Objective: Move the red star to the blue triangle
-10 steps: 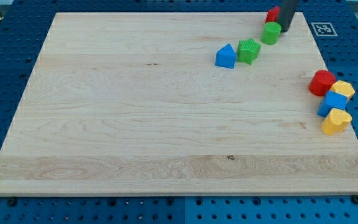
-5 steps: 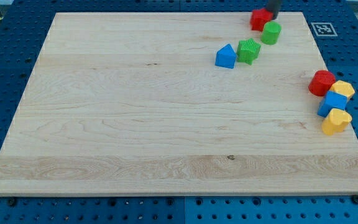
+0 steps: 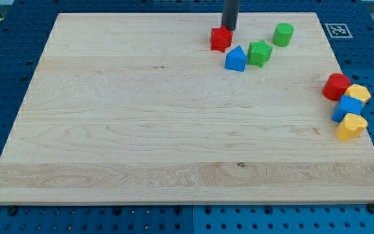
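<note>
Camera view shows you my tip (image 3: 229,29), a bare rod holding nothing, touching the red star (image 3: 221,39) on its top-right side. From the tip, the blue triangle (image 3: 236,59) lies just below, slightly right, beside the star, so push downward.

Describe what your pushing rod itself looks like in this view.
My rod is a straight, dark grey to black cylinder, plain, with no visible markings or cables. It enters from the view's top, so only its lower part shows. My tip is blunt, just above the red star block.
</note>
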